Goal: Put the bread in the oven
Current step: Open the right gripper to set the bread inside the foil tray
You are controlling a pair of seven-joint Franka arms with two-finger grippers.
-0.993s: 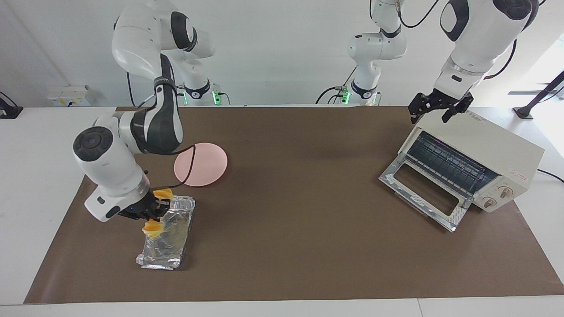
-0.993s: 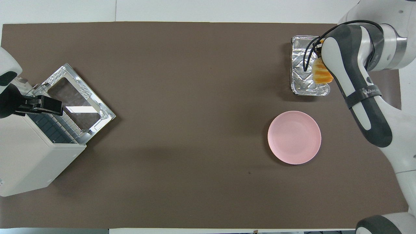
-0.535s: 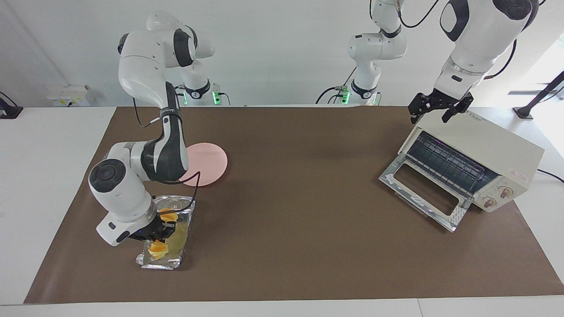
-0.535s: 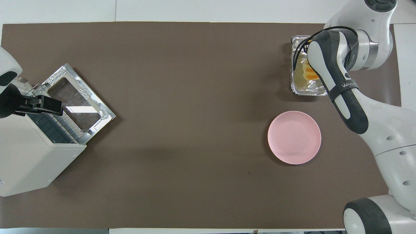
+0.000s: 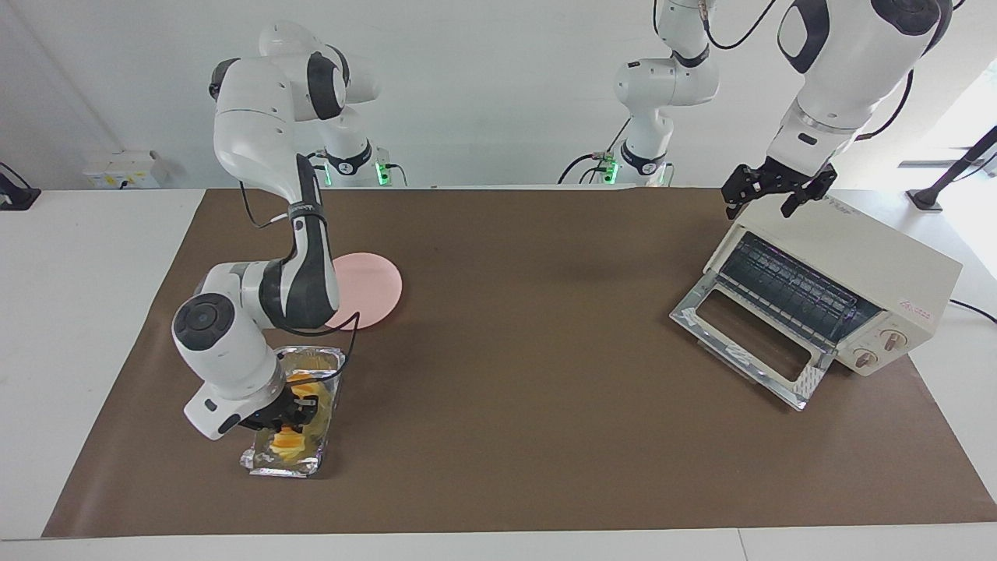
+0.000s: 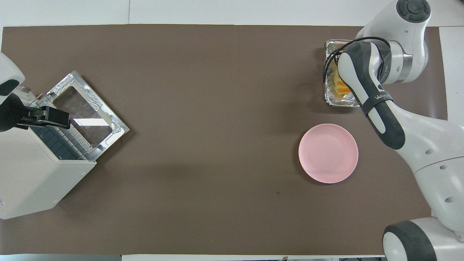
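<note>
Lowered since a second ago: right gripper (image 5: 290,411), now down in foil tray (image 5: 261,461); bread (image 5: 285,441) directly beneath fingers, grip state unclear. Left gripper (image 5: 768,195) spread wide, waiting over oven (image 5: 872,257).

- one bread (image 5: 287,441)
- one oven (image 5: 845,274), with two knobs (image 5: 893,340)
- one foil tray (image 5: 290,464)
- one pink plate (image 6: 328,153)
- two grippers: left gripper (image 5: 775,192), right gripper (image 5: 290,414)
</note>
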